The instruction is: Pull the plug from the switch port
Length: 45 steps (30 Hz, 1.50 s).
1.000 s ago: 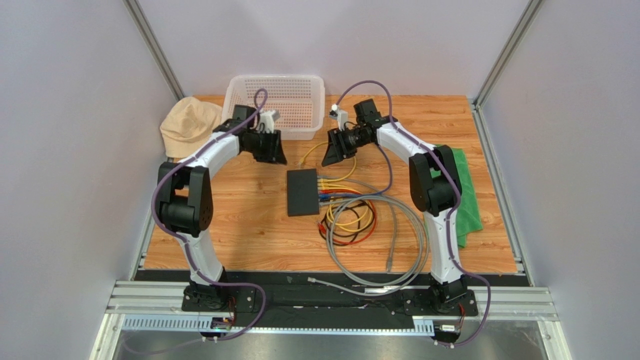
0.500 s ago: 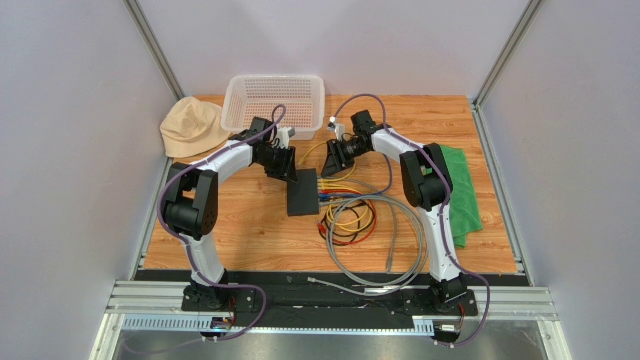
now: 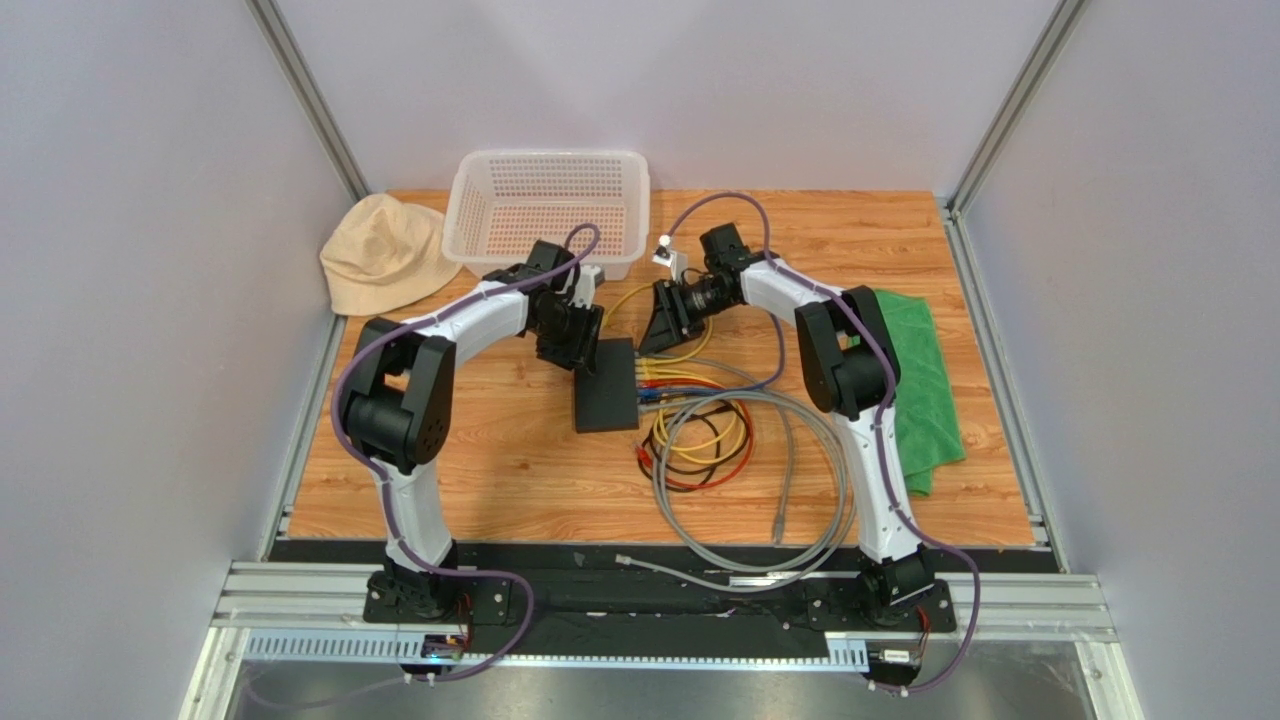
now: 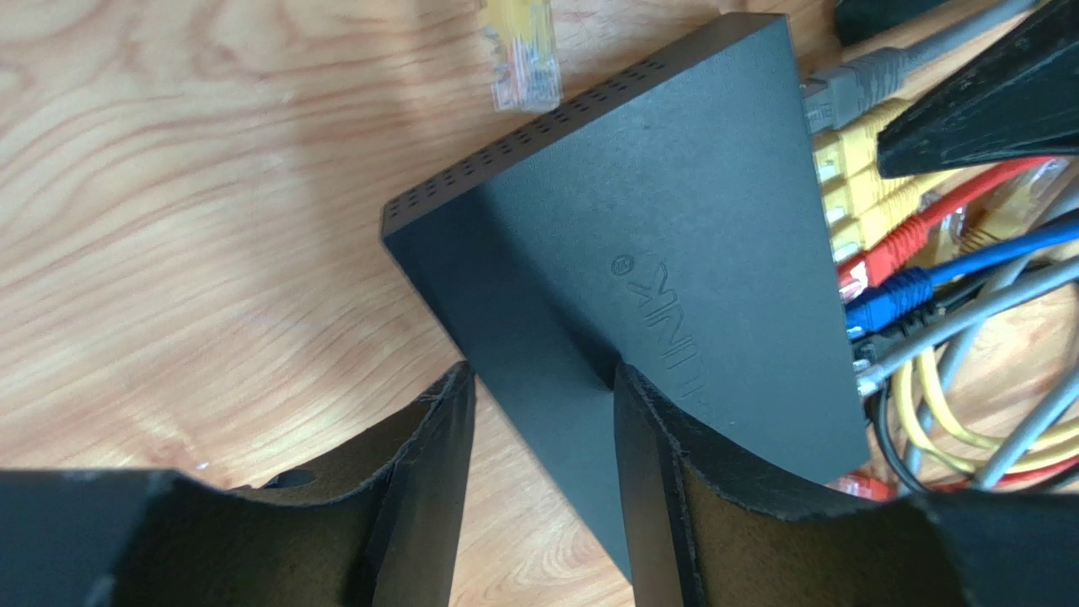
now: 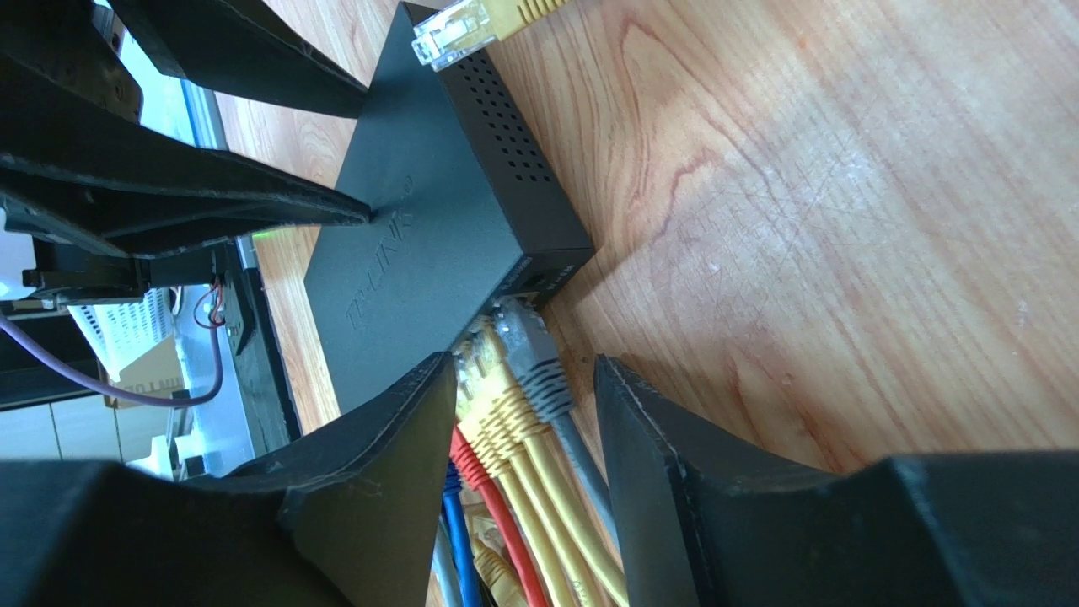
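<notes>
A flat, matte-black box, the switch (image 4: 659, 253), lies near the middle of the wood-grain counter (image 3: 496, 465). A row of small vent holes runs along one narrow side, and raised lettering marks its top. Its socket edge faces the counter's right edge and is filled with plugs. The grey plug (image 5: 532, 361) sits nearest the far edge. Yellow plugs (image 5: 494, 392) come next, then a red plug (image 5: 466, 462) and a blue plug (image 5: 450, 487).

The left claw (image 4: 542, 380) hangs over the switch's far left corner. Its two black, rough-edged fingers stand apart with nothing held. An edge of the box and bare wood beside it show through the gap. Whether the fingers touch the box is hard to tell.

The right claw (image 5: 526, 373) is also open and holds nothing. The grey plug and the nearest yellow one sit in the gap between its fingers. Contact with them cannot be made out.

A loose yellow cable end with a clear plastic plug (image 5: 475, 25) lies on the wood just beyond the switch. Thin cables form a tangle (image 3: 694, 443) beside the socket edge, ringed by a thick grey cable (image 3: 819, 495) looping toward the near edge.

A white perforated plastic basket (image 3: 550, 153) stands at the far edge. A soft tan hat (image 3: 379, 255) is at the far left corner. A green cloth (image 3: 932, 390) lies along the right edge, partly hidden by the right arm.
</notes>
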### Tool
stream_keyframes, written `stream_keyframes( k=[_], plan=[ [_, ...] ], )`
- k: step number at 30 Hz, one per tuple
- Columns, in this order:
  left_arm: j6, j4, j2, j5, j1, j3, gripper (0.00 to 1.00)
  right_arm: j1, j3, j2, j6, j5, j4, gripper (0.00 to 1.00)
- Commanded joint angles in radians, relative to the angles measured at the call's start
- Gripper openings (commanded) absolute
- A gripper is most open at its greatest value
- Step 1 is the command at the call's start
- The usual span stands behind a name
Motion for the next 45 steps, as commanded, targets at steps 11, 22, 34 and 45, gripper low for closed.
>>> stream_keyframes(
  k=[11, 22, 34, 45],
  plan=[
    [0.016, -0.017, 0.057, -0.094, -0.016, 0.058, 0.53, 0.02, 0.02, 0.068, 0.003, 0.035, 0.007, 0.45],
    [0.022, -0.011, 0.065, -0.096, -0.016, 0.058, 0.53, 0.031, 0.037, 0.083, 0.018, 0.052, 0.004, 0.43],
    [0.028, -0.004, 0.066, -0.102, -0.019, 0.056, 0.53, 0.044, 0.043, 0.088, 0.047, 0.136, -0.01, 0.38],
    [0.036, -0.001, 0.074, -0.103, -0.022, 0.061, 0.53, 0.055, 0.06, 0.094, 0.029, 0.173, -0.036, 0.15]
  ],
)
